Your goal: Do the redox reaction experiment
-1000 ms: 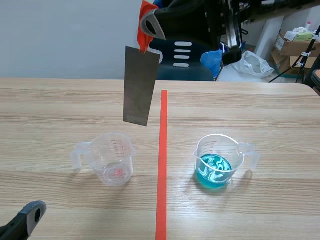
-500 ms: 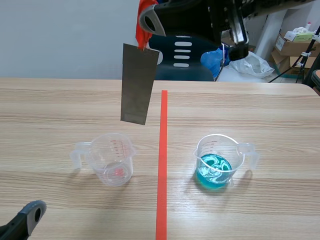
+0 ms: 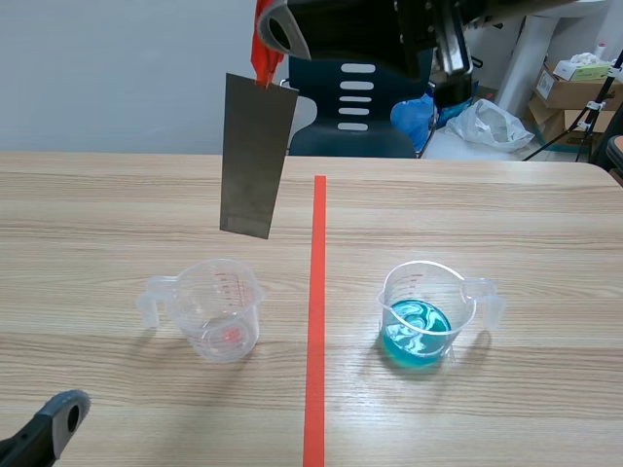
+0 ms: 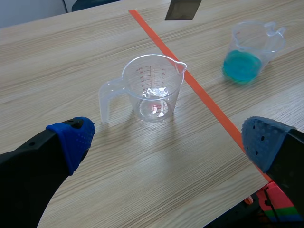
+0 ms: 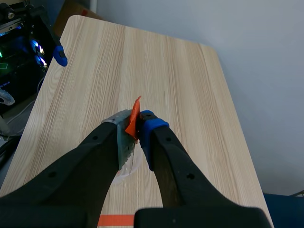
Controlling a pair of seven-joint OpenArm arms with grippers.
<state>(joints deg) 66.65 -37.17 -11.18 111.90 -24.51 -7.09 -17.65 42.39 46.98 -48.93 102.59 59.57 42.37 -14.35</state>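
Wooden table [image 3: 117, 195], right claw [image 5: 135, 126] pinching metal strip [image 3: 255, 156] hanging near-vertical, tip down, left claw [image 4: 168, 140] wide.

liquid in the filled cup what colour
Turquoise blue liquid with pale swirls on top; it shows best in the scene view.

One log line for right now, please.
right tool: shut on metal strip, raised, in neither cup | left tool: open, low near clear cup | blue-liquid cup: across tape line

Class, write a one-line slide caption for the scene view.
The right tool holds a metal strip aloft; below, a clear jug and a jug of blue liquid flank the tape line.
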